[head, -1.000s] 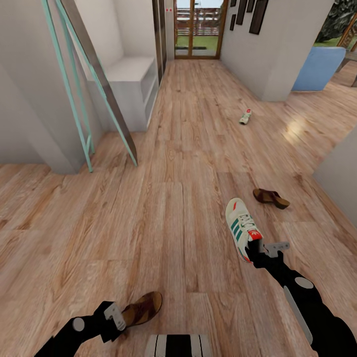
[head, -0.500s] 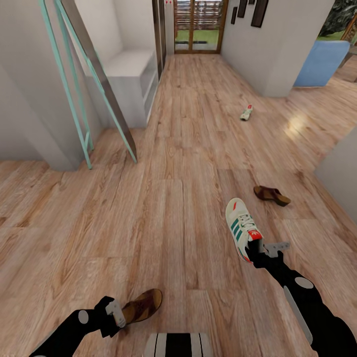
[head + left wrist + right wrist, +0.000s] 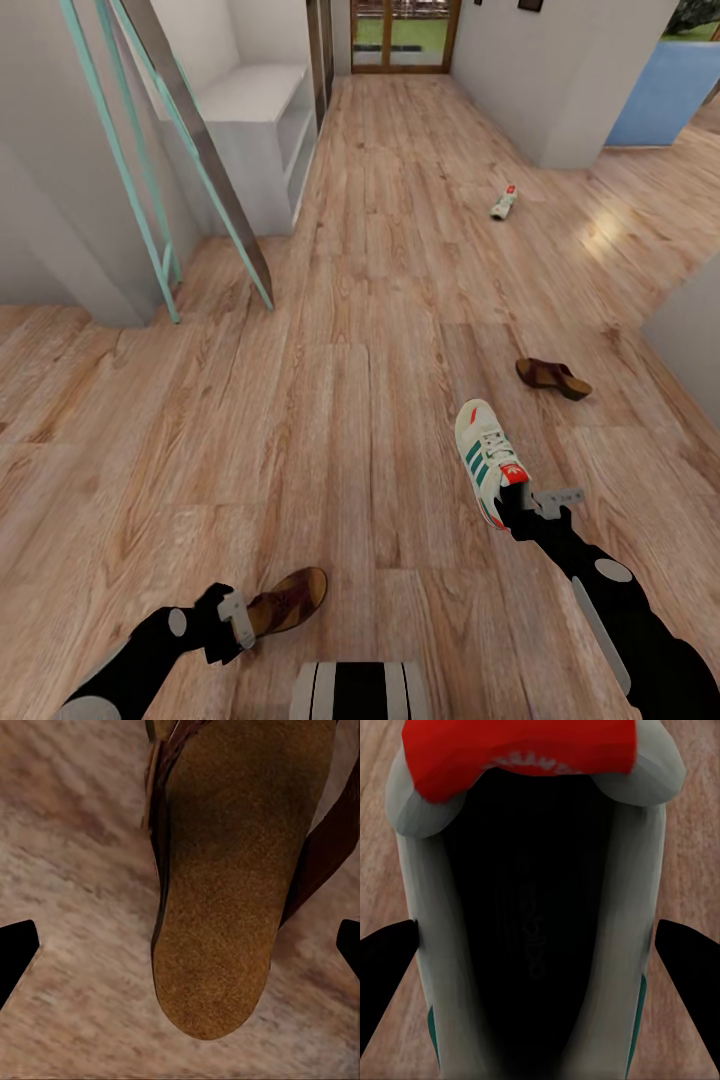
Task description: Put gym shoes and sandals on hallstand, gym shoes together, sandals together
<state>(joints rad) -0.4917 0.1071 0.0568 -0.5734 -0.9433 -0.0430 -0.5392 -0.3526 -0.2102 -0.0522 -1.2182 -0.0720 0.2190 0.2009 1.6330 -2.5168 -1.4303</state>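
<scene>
Shoes looked light and stiff-soled, best held at the heel: the right gripper (image 3: 512, 505) was closed on a sneaker's (image 3: 485, 460) heel, the left gripper (image 3: 236, 622) open around a sandal (image 3: 290, 601), another sneaker (image 3: 503, 203) and sandal (image 3: 550, 377) lying on the floor (image 3: 380, 300).

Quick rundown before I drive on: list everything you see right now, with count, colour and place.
Gym shoes: two, white with green stripes; one in the right hand, one far up the corridor floor.
Sandals: two, dark brown; one between the left hand's open fingers, one on the floor ahead right.
Corridor floor: light brown planks.
White shelf unit: one, ahead left by the wall.
Leaning frame: one, teal-edged, left.
Blue furniture: one, far right.
Glass door: corridor's end.
Left hand: open around sandal.
Right hand: shut on gym shoe.
</scene>
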